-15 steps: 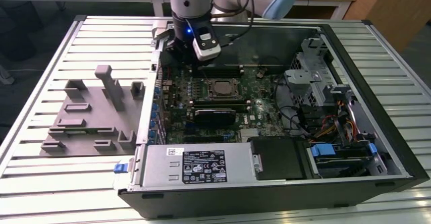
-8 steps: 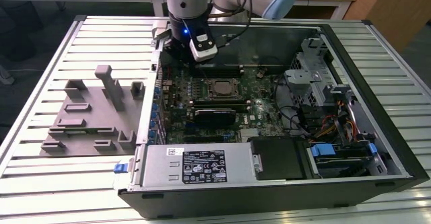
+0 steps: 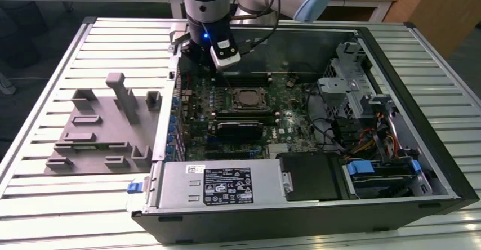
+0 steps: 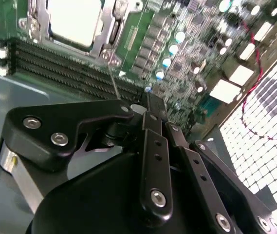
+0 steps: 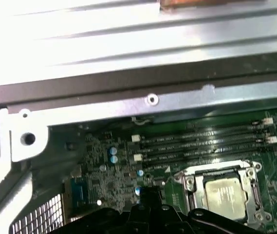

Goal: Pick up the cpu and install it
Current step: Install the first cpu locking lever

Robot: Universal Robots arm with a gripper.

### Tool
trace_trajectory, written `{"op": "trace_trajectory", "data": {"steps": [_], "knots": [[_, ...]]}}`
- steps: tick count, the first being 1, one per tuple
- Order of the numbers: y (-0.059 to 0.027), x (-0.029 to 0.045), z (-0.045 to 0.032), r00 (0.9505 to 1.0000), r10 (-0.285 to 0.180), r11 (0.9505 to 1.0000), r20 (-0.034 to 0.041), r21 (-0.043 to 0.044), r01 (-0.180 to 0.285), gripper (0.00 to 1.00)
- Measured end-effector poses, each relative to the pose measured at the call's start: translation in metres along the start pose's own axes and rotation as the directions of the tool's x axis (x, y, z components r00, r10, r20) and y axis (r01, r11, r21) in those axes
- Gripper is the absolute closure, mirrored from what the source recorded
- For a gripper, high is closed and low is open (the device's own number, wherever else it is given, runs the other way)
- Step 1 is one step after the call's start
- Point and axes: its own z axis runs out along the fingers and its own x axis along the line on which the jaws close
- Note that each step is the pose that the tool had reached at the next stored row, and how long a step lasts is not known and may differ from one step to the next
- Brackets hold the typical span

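Note:
The cpu [image 3: 246,98] lies flat in the motherboard socket inside the open computer case; its pale metal top shows in both wrist views [image 4: 75,22] [image 5: 224,195]. The socket's metal frame [image 5: 248,183] stands around it. A thin wire lever [image 4: 113,78] rises from the socket's corner. My gripper [image 3: 201,63] hangs over the board's far corner on the exterior view's left, apart from the cpu. Its black fingers [image 4: 148,105] come together, shut with nothing between them, close to the lever's end. The gripper's tip [image 5: 150,194] sits beside the socket, near the memory slots [image 5: 201,141].
A grey moulded fixture tray [image 3: 105,132] lies on the slatted table at the exterior view's left. The case wall [image 5: 128,83] runs close behind the gripper. A power supply [image 3: 218,185], drive bays [image 3: 375,171] and cables [image 3: 353,132] fill the case's near and right sides.

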Motion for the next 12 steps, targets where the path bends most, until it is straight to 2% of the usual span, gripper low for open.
{"op": "trace_trajectory", "data": {"steps": [2,5,7,8,12], "knots": [[-0.0001,0.0003,0.0,1.0,0.001,0.9998,-0.0033,-0.0207,-0.001,0.89],[-0.0002,0.0006,0.0,1.0,0.002,0.9984,-0.009,-0.0571,-0.002,0.89],[-0.0003,0.0007,0.0,0.9999,0.002,0.9971,-0.0119,-0.0756,-0.003,0.89],[-0.0003,0.0007,0.0,0.9999,0.002,0.9969,-0.0123,-0.0785,-0.003,0.89],[-0.0002,0.0007,0.0,0.9999,0.002,0.9969,-0.0124,-0.0787,-0.003,0.89]]}}
